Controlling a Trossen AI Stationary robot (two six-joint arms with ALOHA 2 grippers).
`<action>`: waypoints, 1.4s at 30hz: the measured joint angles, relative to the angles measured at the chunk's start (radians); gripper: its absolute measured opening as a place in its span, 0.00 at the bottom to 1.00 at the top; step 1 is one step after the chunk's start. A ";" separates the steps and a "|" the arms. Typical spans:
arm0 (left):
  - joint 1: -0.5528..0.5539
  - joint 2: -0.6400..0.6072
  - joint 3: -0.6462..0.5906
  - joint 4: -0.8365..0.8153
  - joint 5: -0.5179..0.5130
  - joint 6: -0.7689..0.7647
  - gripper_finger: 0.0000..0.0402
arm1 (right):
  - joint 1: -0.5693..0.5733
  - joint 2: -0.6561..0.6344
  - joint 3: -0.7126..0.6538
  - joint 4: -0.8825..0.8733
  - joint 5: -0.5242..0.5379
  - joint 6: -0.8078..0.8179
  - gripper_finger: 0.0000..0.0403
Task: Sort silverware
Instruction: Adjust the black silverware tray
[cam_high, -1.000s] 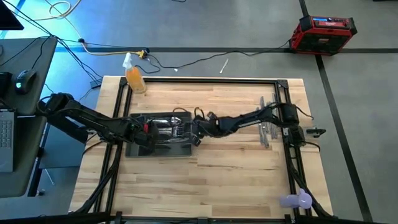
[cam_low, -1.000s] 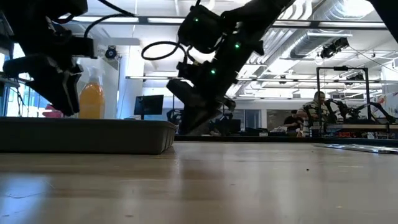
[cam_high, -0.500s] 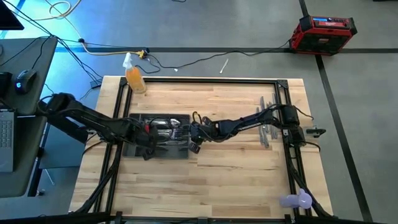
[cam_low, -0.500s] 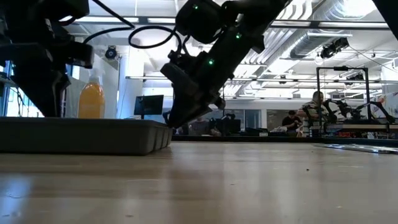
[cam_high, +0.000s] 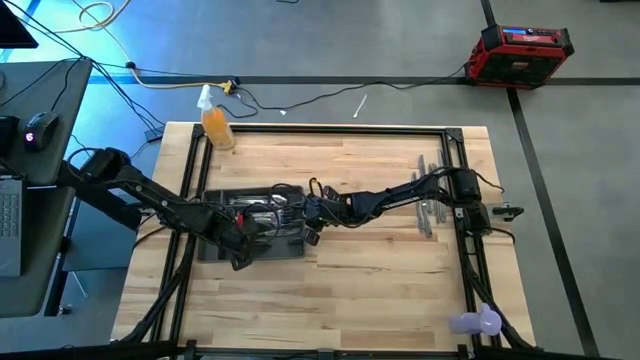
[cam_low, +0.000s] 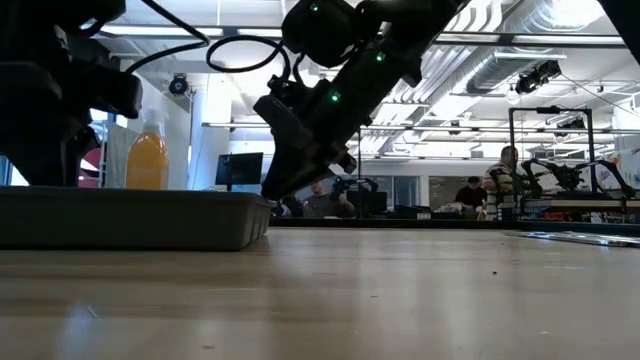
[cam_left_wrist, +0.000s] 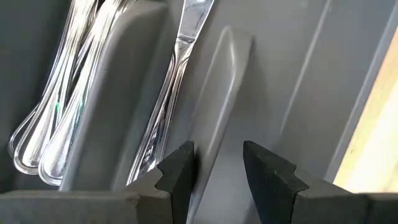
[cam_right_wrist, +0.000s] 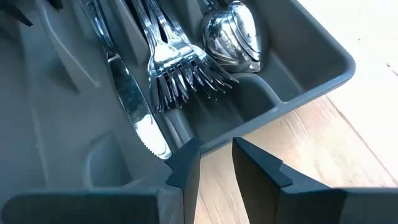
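A: Where's the silverware?
B: Forks (cam_right_wrist: 177, 78), spoons (cam_right_wrist: 233, 34) and a knife (cam_right_wrist: 134, 109) lie in separate compartments of the grey tray (cam_high: 290, 247), near the bench's left edge. More pieces (cam_high: 428, 200) lie by the right edge
A: And the grippers?
B: The left gripper (cam_left_wrist: 217, 171) sits low at the tray's near side, jaws spread, pinching nothing. The right gripper (cam_right_wrist: 214, 165) is at the tray's right end, jaws slightly apart, gripping its rim
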 joint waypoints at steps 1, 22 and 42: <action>-0.003 0.000 0.000 -0.003 0.000 -0.007 0.30 | 0.002 0.000 0.000 0.000 -0.003 0.000 0.21; -0.050 -0.023 0.020 -0.121 0.128 -0.094 0.30 | 0.021 -0.072 0.000 -0.098 0.028 -0.018 0.21; -0.037 -0.012 0.213 -0.058 -0.260 0.143 0.30 | 0.115 -0.445 -0.159 -0.704 0.077 0.144 0.21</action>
